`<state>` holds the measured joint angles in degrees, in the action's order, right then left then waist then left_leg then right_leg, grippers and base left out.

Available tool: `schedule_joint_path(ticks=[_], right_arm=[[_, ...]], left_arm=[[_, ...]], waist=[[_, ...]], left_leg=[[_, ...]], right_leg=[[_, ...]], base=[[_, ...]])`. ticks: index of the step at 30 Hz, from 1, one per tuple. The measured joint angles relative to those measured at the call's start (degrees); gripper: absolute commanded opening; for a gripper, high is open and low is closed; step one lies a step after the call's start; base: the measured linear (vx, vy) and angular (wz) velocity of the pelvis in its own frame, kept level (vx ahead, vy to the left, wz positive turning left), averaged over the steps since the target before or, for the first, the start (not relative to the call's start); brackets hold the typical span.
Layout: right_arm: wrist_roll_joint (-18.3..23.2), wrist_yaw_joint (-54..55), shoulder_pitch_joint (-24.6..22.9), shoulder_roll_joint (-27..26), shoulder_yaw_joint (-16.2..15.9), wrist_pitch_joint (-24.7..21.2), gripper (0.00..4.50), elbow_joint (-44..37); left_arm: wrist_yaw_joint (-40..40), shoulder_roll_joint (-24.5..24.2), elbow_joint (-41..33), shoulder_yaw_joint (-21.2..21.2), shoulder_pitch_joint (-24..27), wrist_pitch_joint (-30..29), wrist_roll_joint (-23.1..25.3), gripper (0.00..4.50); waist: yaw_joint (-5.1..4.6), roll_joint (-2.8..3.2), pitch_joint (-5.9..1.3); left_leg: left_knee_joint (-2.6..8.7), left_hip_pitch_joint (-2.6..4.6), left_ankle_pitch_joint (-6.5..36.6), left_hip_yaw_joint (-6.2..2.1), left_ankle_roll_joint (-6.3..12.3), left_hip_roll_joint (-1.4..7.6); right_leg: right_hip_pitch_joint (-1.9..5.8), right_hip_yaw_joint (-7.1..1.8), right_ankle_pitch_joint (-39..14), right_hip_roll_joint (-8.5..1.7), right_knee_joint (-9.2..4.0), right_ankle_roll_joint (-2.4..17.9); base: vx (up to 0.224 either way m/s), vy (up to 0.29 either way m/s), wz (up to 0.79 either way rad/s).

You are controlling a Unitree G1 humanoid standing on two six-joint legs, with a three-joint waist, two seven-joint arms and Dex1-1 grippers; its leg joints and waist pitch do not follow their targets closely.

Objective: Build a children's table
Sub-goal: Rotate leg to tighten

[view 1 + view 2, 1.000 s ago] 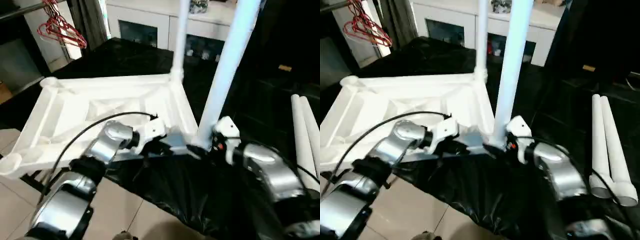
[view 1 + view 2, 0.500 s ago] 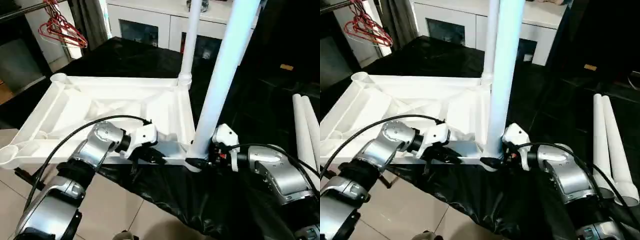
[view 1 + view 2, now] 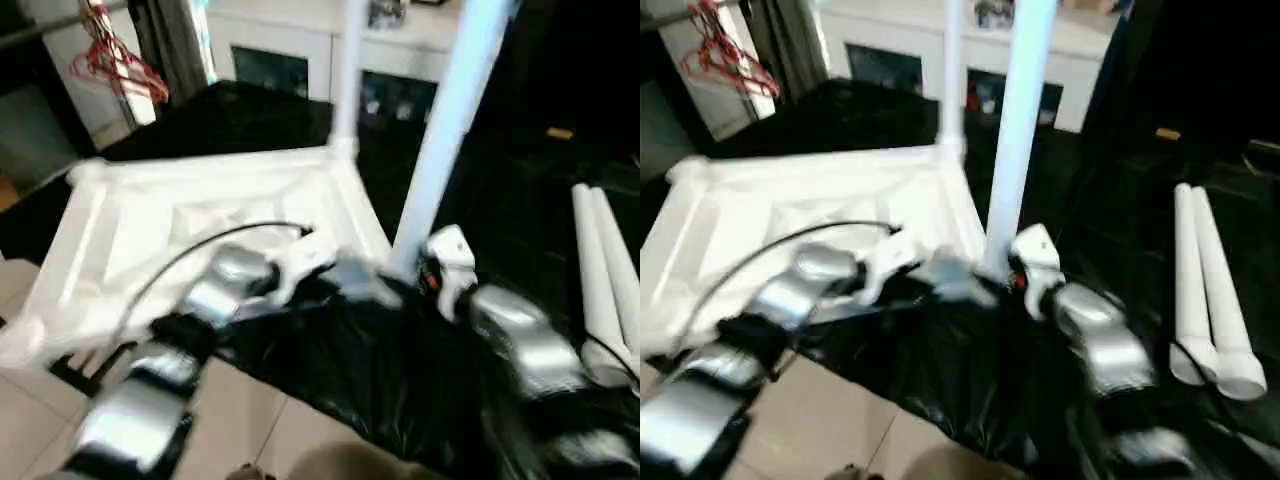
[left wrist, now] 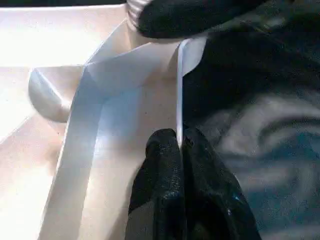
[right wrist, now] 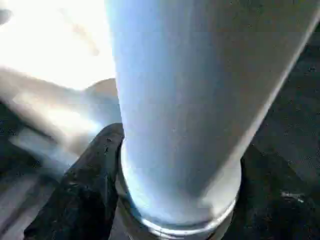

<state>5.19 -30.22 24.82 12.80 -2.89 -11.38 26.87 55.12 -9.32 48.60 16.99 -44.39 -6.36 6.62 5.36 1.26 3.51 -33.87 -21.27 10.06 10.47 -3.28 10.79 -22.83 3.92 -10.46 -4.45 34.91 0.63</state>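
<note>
Left eye view gives us the upturned table top [image 3: 200,215] on black sheeting, a leg [image 3: 440,160] rising upright from its near corner socket. Our right gripper [image 5: 170,210] clasps that leg's base; our left gripper [image 4: 179,145] pinches the rim just beside it. Two spare legs [image 3: 600,270] lie well right.

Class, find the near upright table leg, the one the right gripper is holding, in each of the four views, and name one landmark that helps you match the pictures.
Left eye view: near upright leg rises right of centre from the tabletop's near corner.
Right eye view: it stands just right of centre.
Left wrist view: only its ringed foot peeks in at the upper edge.
Right wrist view: it rises between the right gripper's fingers.
Shared landmark: the tabletop's rim, pinched by the left gripper.
</note>
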Motion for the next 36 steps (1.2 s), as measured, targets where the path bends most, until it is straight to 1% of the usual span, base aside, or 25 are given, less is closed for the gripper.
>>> schedule_joint_path(ticks=[3,5,7,8,9,11,12,13,18,20,21,24,26,29,31,34,36], right_arm=[[-1.11,9.39,2.75,-3.40,1.53,0.14,2.69,3.69],[-1.44,13.01,3.92,-4.72,2.24,0.56,2.69,5.28],[-1.57,14.18,4.40,-5.24,2.68,1.16,2.69,6.16],[-1.59,14.23,4.42,-5.43,2.99,1.79,3.25,6.51],[-1.58,14.17,4.43,-5.49,3.13,2.03,3.39,6.61],[-1.62,13.95,4.41,-5.78,3.07,2.14,3.39,7.07],[-1.64,13.78,4.38,-5.79,3.05,2.18,3.72,7.23],[-1.87,13.46,4.39,-5.66,2.94,2.44,3.82,7.22],[-2.78,10.55,4.36,-4.20,0.95,3.97,3.82,7.12],[-3.11,8.51,4.21,-2.83,0.01,4.61,3.82,6.80],[-3.27,5.80,3.94,-1.52,-1.01,4.77,3.82,5.95],[-3.32,1.00,3.42,0.46,-2.13,5.42,3.82,4.62],[-2.59,-4.16,1.98,2.87,-2.98,6.07,3.82,2.44],[-2.12,-9.50,1.21,5.19,-3.89,6.69,3.82,0.58],[-0.77,-14.09,-0.15,7.62,-4.86,7.02,3.82,-2.15],[1.09,-21.69,-2.57,12.14,-6.16,6.33,3.82,-6.03],[1.91,-24.31,-2.84,12.82,-6.56,5.57,3.82,-6.68]], left_arm=[[-5.43,2.75,2.29,-0.51,-1.54,-1.37,0.08,0.00],[-7.45,3.77,3.22,-0.56,-2.33,-1.54,0.51,0.00],[-8.04,4.22,3.84,-0.79,-2.69,-1.33,0.77,0.00],[-8.05,4.29,3.98,-0.83,-2.81,-1.18,0.86,0.00],[-8.05,4.28,4.02,-0.84,-2.84,-0.96,0.89,0.00],[-8.19,4.11,4.11,-0.87,-2.94,-0.63,0.98,0.00],[-8.17,4.02,4.11,-0.89,-2.95,-0.55,0.97,0.00],[-7.81,3.82,4.10,-0.89,-2.94,-0.25,0.94,0.00],[-5.64,2.48,3.92,-0.86,-2.63,1.26,0.76,0.00],[-4.26,1.69,3.07,-0.81,-1.97,1.81,0.68,0.00],[-2.38,0.76,1.71,-0.73,-1.05,2.34,0.55,0.00],[1.09,-0.73,-0.13,-0.47,0.13,3.09,0.15,0.00],[4.34,-1.96,-2.39,-0.28,1.43,3.31,-0.37,0.00],[7.28,-3.26,-3.99,-0.28,2.32,3.39,-0.94,0.00],[9.51,-4.18,-5.61,0.05,3.20,3.39,-1.40,0.00],[14.29,-6.24,-8.56,0.99,4.94,3.89,-2.58,0.00],[16.12,-7.15,-9.29,0.99,5.62,4.34,-2.86,0.00]], waist=[[-0.11,0.02,-0.01],[-0.08,0.04,-0.01],[-0.06,0.05,-0.02],[-0.06,0.08,-0.04],[-0.05,0.09,-0.05],[-0.14,0.10,-0.05],[-0.20,0.14,-0.03],[-0.21,0.17,-0.02],[-0.33,0.27,0.04],[-0.36,0.28,0.05],[-0.32,0.29,0.06],[-0.23,0.29,0.07],[-0.09,0.29,0.07],[-0.02,0.30,0.07],[0.20,0.30,0.07],[0.82,0.30,0.07],[1.00,0.29,0.07]], left_leg=[[0.02,-0.02,0.00,-0.02,0.00,0.00],[0.03,-0.05,0.00,-0.02,0.00,0.00],[0.02,-0.08,0.00,-0.02,0.00,0.00],[0.02,-0.10,0.00,-0.02,0.00,0.00],[0.02,-0.11,0.00,-0.02,0.00,0.00],[0.02,-0.13,0.00,-0.02,0.00,0.00],[0.02,-0.14,0.00,-0.02,0.00,0.00],[0.03,-0.15,0.00,-0.02,0.00,0.00],[0.05,-0.17,0.00,-0.02,0.00,0.02],[0.06,-0.16,0.00,-0.01,0.00,0.02],[0.08,-0.17,0.00,-0.01,0.00,0.02],[0.09,-0.19,0.00,-0.01,0.00,0.02],[0.09,-0.25,0.00,0.00,0.01,0.02],[0.06,-0.35,0.00,0.01,0.02,0.03],[0.05,-0.39,0.00,0.01,0.02,0.04],[0.02,-0.49,-0.01,0.02,0.03,0.09],[-0.01,-0.50,-0.01,0.02,0.03,0.10]], right_leg=[[0.00,0.00,0.02,0.00,0.01,0.00],[0.00,0.00,0.03,0.00,0.01,0.01],[0.01,0.00,0.16,0.00,0.01,0.23],[0.02,-0.01,0.18,0.00,0.01,0.27],[0.01,-0.02,0.17,0.00,0.00,0.26],[-0.02,-0.01,0.15,0.00,-0.01,0.22],[-0.03,-0.01,0.15,0.00,-0.01,0.22],[-0.04,-0.01,0.15,0.00,-0.01,0.22],[-0.09,-0.01,0.15,0.01,-0.01,0.21],[-0.10,0.00,0.14,0.01,-0.01,0.21],[-0.10,0.00,0.13,0.01,-0.01,0.18],[-0.13,0.00,0.10,0.01,-0.01,0.16],[-0.16,-0.01,0.07,0.01,-0.02,0.16],[-0.24,-0.01,0.07,0.01,-0.01,0.16],[-0.25,0.00,0.06,0.01,-0.02,0.15],[-0.30,0.02,0.03,0.01,0.00,0.14],[-0.31,0.04,0.03,0.01,0.03,0.14]], base=[[0.000,0.000,0.00],[0.000,0.000,0.00],[0.000,0.000,0.00],[0.000,0.000,0.00],[0.000,0.000,0.00],[0.000,0.000,0.00],[0.000,0.000,0.00],[0.000,0.000,0.00],[0.000,0.000,0.00],[0.000,0.000,0.00],[0.000,0.000,0.00],[0.000,0.000,0.00],[0.000,0.000,0.00],[0.000,0.000,0.00],[0.000,0.000,0.00],[0.000,0.000,0.00],[0.000,0.000,0.00]])
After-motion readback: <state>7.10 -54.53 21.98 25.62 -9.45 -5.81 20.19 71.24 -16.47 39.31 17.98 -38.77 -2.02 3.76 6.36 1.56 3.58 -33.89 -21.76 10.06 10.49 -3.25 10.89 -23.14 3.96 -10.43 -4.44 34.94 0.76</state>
